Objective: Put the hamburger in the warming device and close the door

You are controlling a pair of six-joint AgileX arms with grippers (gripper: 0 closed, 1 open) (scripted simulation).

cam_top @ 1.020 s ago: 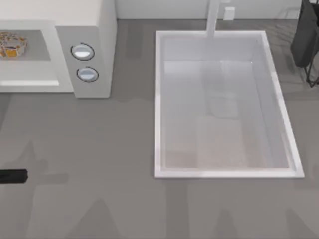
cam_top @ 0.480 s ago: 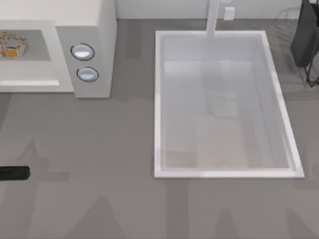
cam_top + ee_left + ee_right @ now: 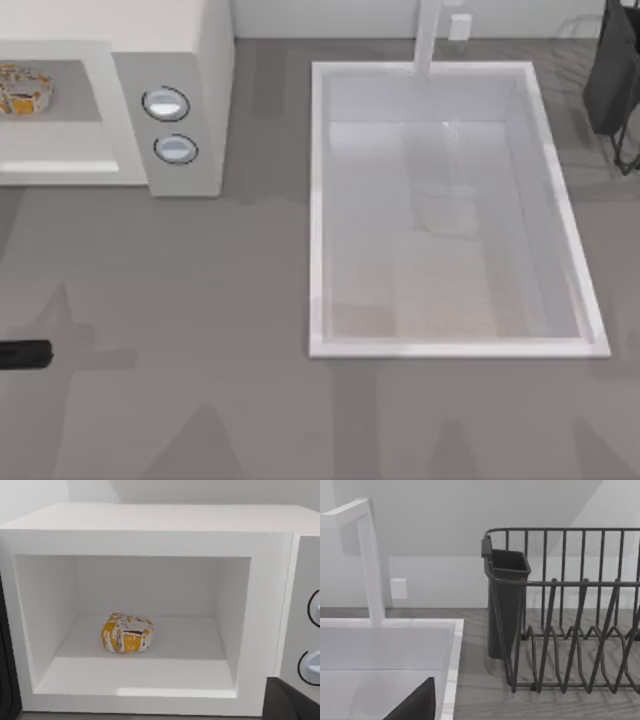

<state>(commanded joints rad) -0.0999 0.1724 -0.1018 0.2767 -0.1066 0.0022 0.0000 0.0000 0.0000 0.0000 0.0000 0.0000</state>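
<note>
one hamburger [image 3: 127, 633] sits inside the warming device [image 3: 150, 535], mid cavity floor, straight ahead of the left tool and well apart from it. left tool [image 3: 26, 354] at worktop [image 3: 200, 330] left edge, jaw state can't tell. sink [image 3: 318, 200] w/ faucet [image 3: 370, 560] and dish rack [image 3: 570, 630] ahead of the right arm.

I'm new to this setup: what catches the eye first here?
The hamburger sits on the floor of the open microwave at the table's far left. The big white sink takes the middle, with a dark dish rack at far right.
</note>
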